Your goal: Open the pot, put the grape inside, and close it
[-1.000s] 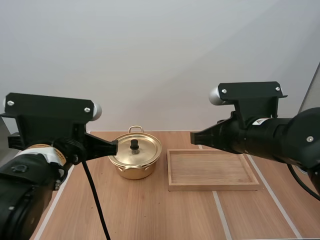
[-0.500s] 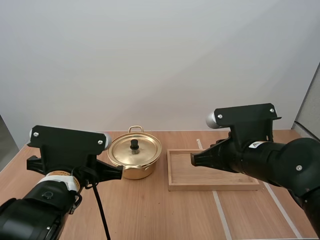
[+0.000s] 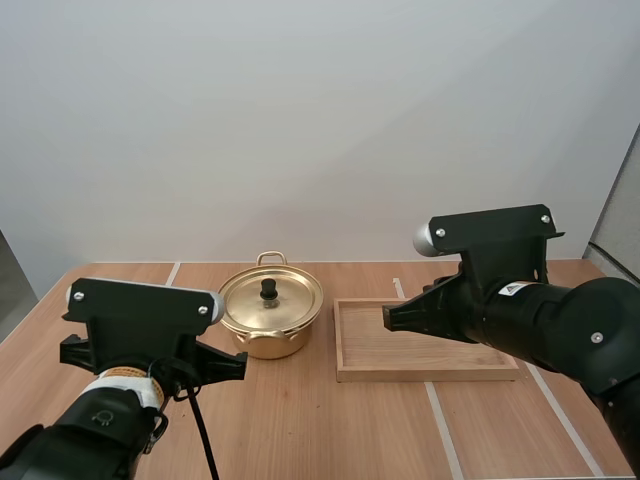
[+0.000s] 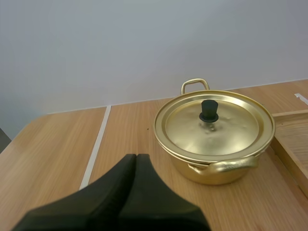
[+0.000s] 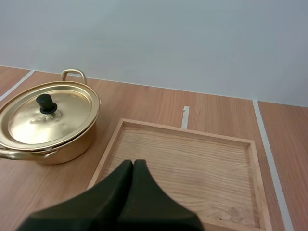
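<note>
The pot [image 3: 268,342] is set on the bench [image 3: 300,430] with its lid [image 3: 271,302] seated, so the job is judged done, with the grape inside. The left hand [image 3: 238,364] is clenched on nothing, its fingers pressed together into one dark wedge. The pot lies just ahead of it and a little to its right. The black knob [image 4: 209,109] (the natural grip point) stands upright at the lid's centre, and the pot's two loop handles are lined up toward and away from this hand. The right hand [image 3: 386,319] is likewise clenched and empty. The wooden tray [image 3: 425,374] lies beneath and ahead of it, and the pot is off to its left. The left hand is judged the nearer, but only a drawing back of both hands, with the fingers kept shut, would be called for.
</note>
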